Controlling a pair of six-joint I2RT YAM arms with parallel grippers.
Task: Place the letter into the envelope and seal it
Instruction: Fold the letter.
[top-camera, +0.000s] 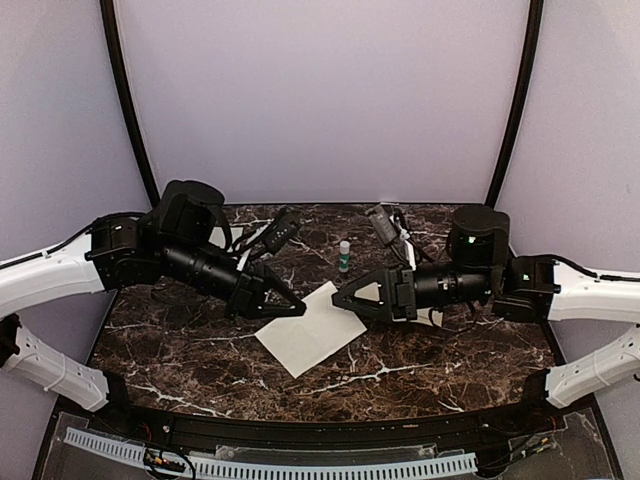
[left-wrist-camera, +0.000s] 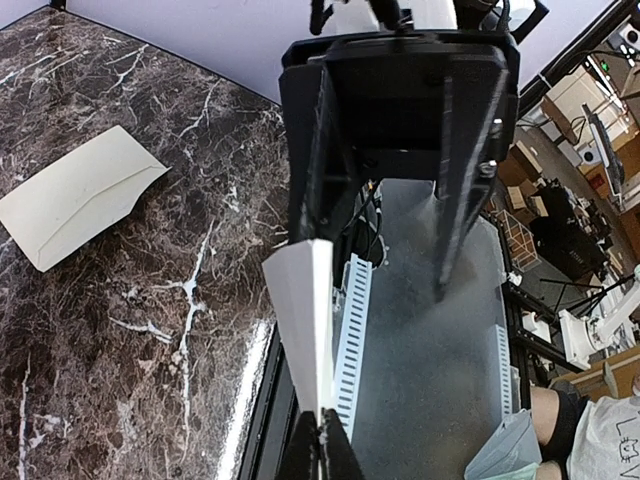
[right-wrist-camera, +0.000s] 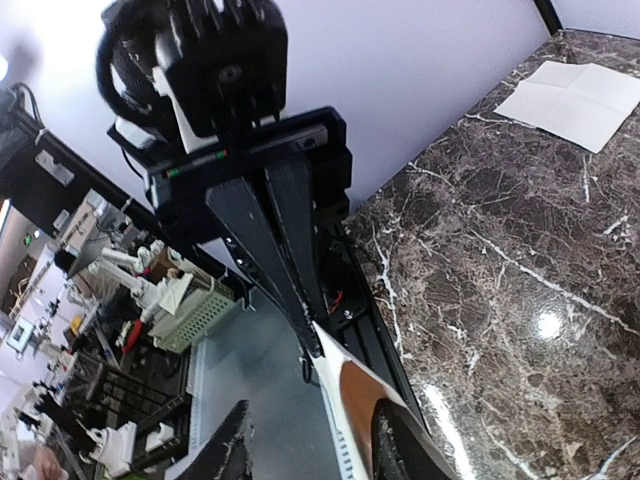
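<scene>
left gripper: my jaws pressed together on one edge of a pale sheet; the pinch shows plainly from the right wrist.
right gripper: my jaws spread; the sheet's other end runs between them, against one jaw, with the other standing clear, so it is not clamped.
pale sheet: hangs between the two grippers over the marble table; near edge-on in both wrist views and cut off at the frame bottom; I cannot tell whether its lowest corner touches the table, or whether it is letter or envelope stock.
letter: flat near the table's far edge, crossed creases visible; one corner cut by the frame; in the top view almost wholly hidden under my left arm.
envelope: flat on the table, well apart from both grippers, pointed flap showing; emblem too faint to find; top view: I cannot pick it out behind my right arm.
small tube: upright behind the grippers; label unreadable.
</scene>
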